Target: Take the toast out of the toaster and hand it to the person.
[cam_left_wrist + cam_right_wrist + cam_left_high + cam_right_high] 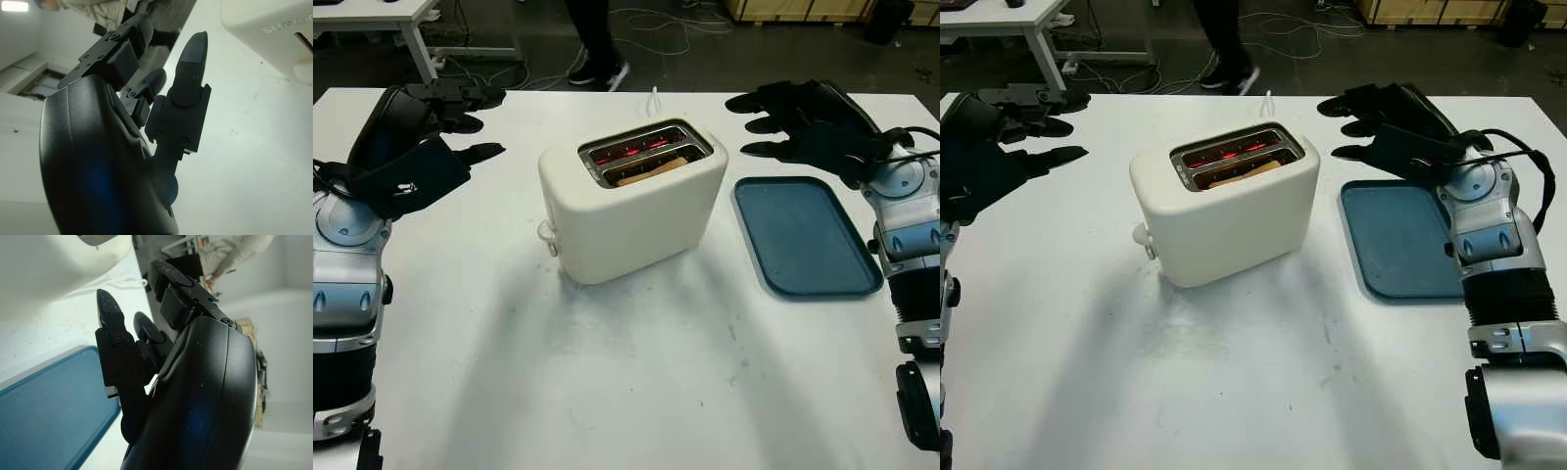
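A cream two-slot toaster (631, 201) stands in the middle of the white table (607, 382). Its slots glow red inside, and a brown slice of toast (651, 168) sits low in the nearer slot. My left hand (460, 122) hovers open to the left of the toaster, well apart from it. My right hand (773, 122) is open to the right of the toaster, above the far end of the tray. A person's legs (597, 39) stand beyond the table's far edge. The toaster's cream wall (274, 24) shows in the left wrist view beyond my left hand.
A flat dark blue tray (803, 235) lies on the table right of the toaster, under my right hand. A white cord (654, 101) runs off behind the toaster. Another white table (372, 15) and floor cables are in the background.
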